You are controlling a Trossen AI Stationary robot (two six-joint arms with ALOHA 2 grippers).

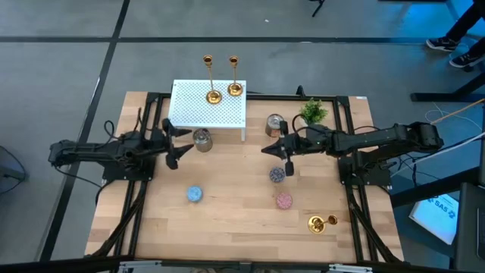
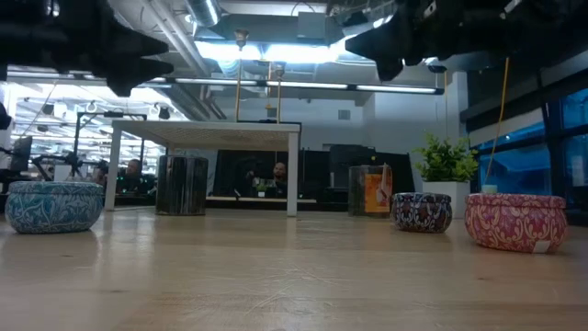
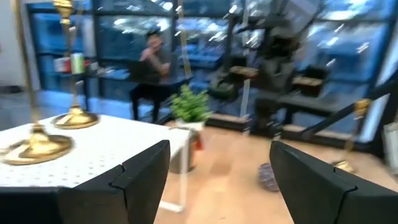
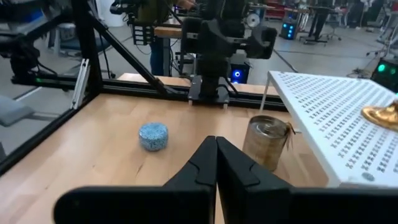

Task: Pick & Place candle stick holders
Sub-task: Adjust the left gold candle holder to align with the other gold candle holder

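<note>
Two gold candle stick holders (image 1: 214, 96) (image 1: 235, 89) stand upright by their round bases on the white perforated stand (image 1: 189, 114) at the table's far side; they also show in the left wrist view (image 3: 37, 143) (image 3: 74, 118). A third gold holder (image 1: 322, 223) stands on the table near the front right corner, its thin stem showing in the low view (image 2: 502, 119). My left gripper (image 1: 180, 142) is open and empty, hovering just in front of the stand's near left corner. My right gripper (image 1: 270, 149) is shut and empty, above the table's middle right.
A silver tin (image 1: 201, 139) stands beside the stand's near edge, and a copper tin (image 1: 274, 125) and a small plant (image 1: 312, 111) stand at the far right. A blue disc (image 1: 195, 194), a speckled disc (image 1: 277, 175) and a pink disc (image 1: 284, 201) lie on the table's middle.
</note>
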